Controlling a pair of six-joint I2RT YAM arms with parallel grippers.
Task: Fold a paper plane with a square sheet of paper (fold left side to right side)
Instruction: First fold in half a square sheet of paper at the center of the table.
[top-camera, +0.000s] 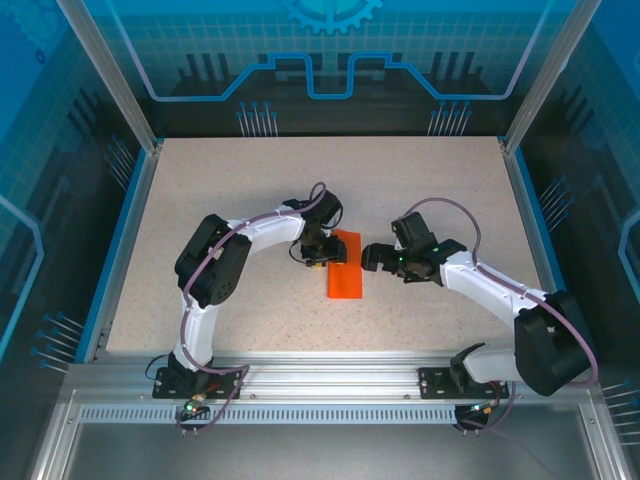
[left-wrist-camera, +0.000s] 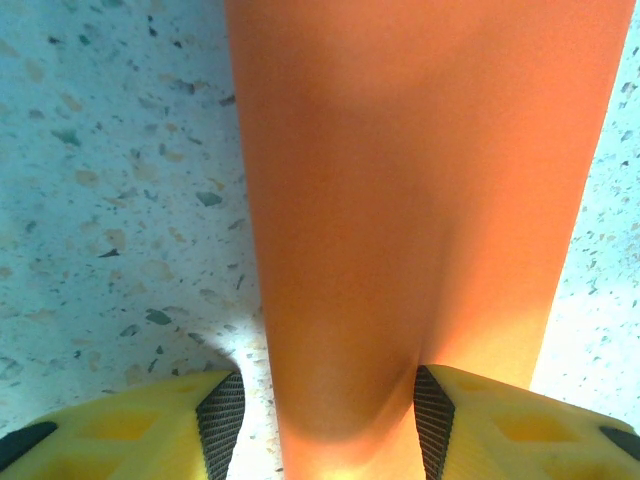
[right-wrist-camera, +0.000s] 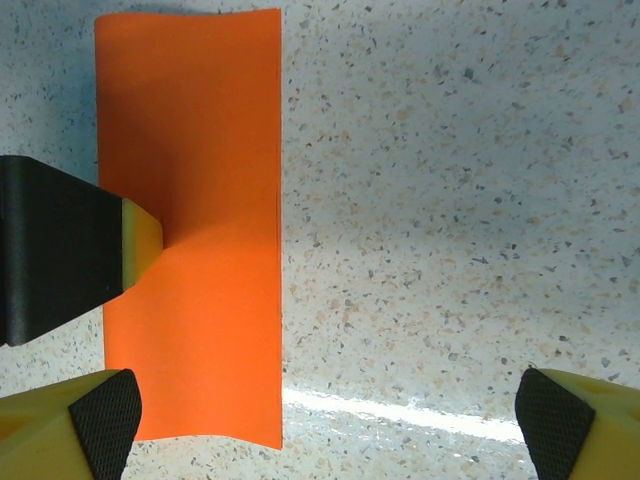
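The square sheet of paper (top-camera: 343, 265) lies on the table as a narrow bright orange rectangle, folded in half, with no paper plane shape to it. My left gripper (top-camera: 314, 254) stands over its upper left part. In the left wrist view the paper (left-wrist-camera: 400, 200) runs between the half-spread jaws of this gripper (left-wrist-camera: 330, 425); one pad rests on the orange, the other on bare table beside the paper's edge. My right gripper (top-camera: 370, 258) hovers wide open just right of the sheet. In its wrist view that gripper (right-wrist-camera: 330, 420) is mostly over bare table, with the paper (right-wrist-camera: 190, 250) at the left.
The speckled table (top-camera: 220, 200) is ringed by a blue rim and metal posts. The left gripper's yellow-tipped finger (right-wrist-camera: 140, 240) lies on the paper's left edge in the right wrist view. Both arms bend in toward the middle.
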